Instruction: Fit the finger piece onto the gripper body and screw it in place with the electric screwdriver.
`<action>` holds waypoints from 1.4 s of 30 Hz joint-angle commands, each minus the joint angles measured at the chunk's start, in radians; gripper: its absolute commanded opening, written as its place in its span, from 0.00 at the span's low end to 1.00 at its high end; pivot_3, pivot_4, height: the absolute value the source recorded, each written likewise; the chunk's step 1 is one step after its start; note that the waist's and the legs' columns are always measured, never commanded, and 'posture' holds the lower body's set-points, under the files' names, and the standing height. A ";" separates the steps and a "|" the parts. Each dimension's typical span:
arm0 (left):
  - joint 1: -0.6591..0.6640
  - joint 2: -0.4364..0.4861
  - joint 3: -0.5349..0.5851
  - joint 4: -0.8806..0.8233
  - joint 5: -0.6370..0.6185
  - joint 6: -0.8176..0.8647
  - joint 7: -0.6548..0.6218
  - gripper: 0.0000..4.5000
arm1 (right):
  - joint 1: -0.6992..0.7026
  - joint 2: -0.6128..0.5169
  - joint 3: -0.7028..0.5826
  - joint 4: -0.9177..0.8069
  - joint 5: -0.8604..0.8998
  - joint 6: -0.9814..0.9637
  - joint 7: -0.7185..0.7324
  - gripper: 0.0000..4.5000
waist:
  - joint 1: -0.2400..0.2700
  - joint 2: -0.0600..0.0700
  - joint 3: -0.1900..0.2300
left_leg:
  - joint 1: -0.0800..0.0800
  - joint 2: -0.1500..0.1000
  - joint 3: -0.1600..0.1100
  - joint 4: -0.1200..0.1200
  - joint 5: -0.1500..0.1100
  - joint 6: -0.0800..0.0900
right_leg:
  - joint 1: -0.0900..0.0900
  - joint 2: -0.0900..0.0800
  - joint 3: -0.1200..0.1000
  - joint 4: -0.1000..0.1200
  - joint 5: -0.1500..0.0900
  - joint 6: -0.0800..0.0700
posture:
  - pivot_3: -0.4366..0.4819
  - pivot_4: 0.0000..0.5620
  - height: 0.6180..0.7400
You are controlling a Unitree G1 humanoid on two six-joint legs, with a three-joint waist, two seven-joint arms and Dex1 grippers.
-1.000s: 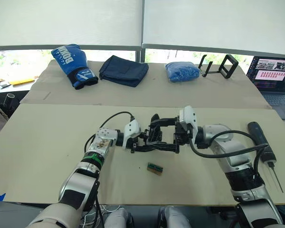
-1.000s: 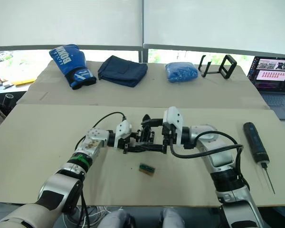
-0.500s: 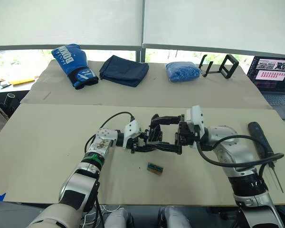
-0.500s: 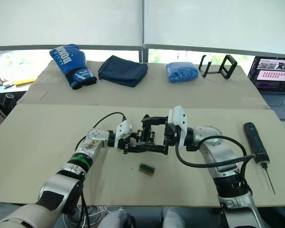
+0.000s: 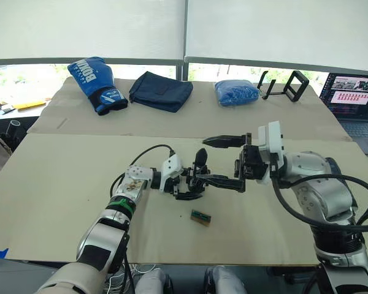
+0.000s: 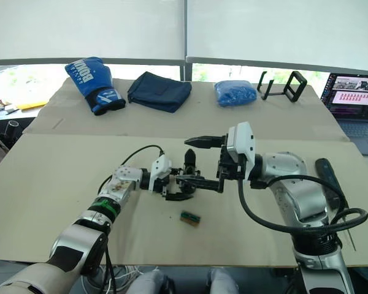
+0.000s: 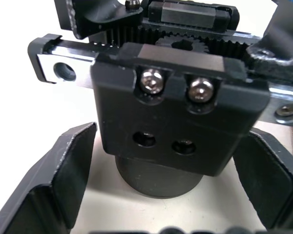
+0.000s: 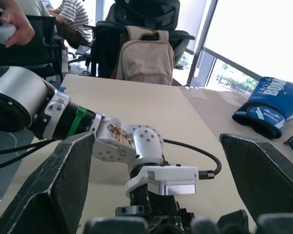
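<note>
At the far left of the back table a blue boxing glove [image 5: 95,83] is lying, with a dark folded cloth [image 5: 161,90] beside it. On the near table the left gripper [image 5: 185,184] is reaching in from the left and sitting around the gripper body [image 7: 180,122]. The wrist view is showing the body's black block and round drum up close. Whether the left gripper is clamping on the body or merely bracketing it I cannot tell, since the block is covering the contact edges. The body's pointed finger is sticking upward. The finger piece is standing out clearly above the other black parts there. A small green-and-brown block [image 5: 200,217] is lying alone just in front. Further right, the right gripper [image 5: 224,162] is hanging with its two fingers spread wide apart, nothing between them, the lower one reaching close to the body. Behind it a blue bundle [image 5: 236,92] and a black stand [image 5: 282,84] are sitting on the back table. The electric screwdriver [image 6: 325,171] is lying right of the right arm, largely hidden by arm and cable. A laptop [image 5: 354,101] is being cut off by the right edge
</note>
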 commanded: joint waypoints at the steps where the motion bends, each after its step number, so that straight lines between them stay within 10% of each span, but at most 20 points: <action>1: 0.032 0.024 0.005 -0.017 -0.005 -0.001 -0.008 0.99 | 0.010 -0.033 -0.057 -0.060 0.035 0.006 -0.018 1.00 | -0.001 0.000 0.000 | 0.000 0.000 0.000 0.000 0.000 0.000 | 0.000 0.000 0.000 0.000 0.000 0.000 | 0.48 0.27 1.00; 15: 0.301 0.325 0.171 -0.468 -0.253 0.104 -0.161 0.99 | 0.557 -0.162 -0.562 -0.269 0.116 0.056 -0.149 1.00 | -0.015 0.000 0.000 | 0.002 0.001 0.000 -0.006 0.001 -0.003 | -0.001 0.000 0.002 -0.001 0.000 0.000 | 0.48 0.27 1.00; 28: 0.523 0.463 0.288 -0.861 -0.515 0.333 -0.196 0.99 | 1.166 0.225 -0.944 -0.273 -0.019 -0.279 -0.232 1.00 | 0.002 0.002 0.000 | 0.006 0.001 -0.002 -0.012 0.001 -0.005 | 0.002 0.000 0.004 -0.003 -0.005 0.008 | 0.48 0.27 1.00; 36: 0.558 0.459 0.288 -0.928 -0.550 0.351 -0.201 0.99 | 1.282 0.317 -0.965 -0.295 0.042 -0.304 -0.334 1.00 | -0.003 0.010 0.001 | 0.010 0.001 -0.001 -0.014 -0.002 -0.014 | 0.002 0.000 0.008 -0.002 -0.006 0.006 | 0.48 0.27 1.00; 42: 0.540 0.445 0.276 -0.964 -0.567 0.367 -0.183 0.99 | 1.182 0.097 -0.982 -0.301 0.186 -0.109 -0.460 1.00 | -0.006 0.012 0.002 | 0.010 0.001 0.000 -0.014 -0.002 -0.014 | 0.001 -0.001 0.013 -0.002 -0.007 0.003 | 0.48 0.27 1.00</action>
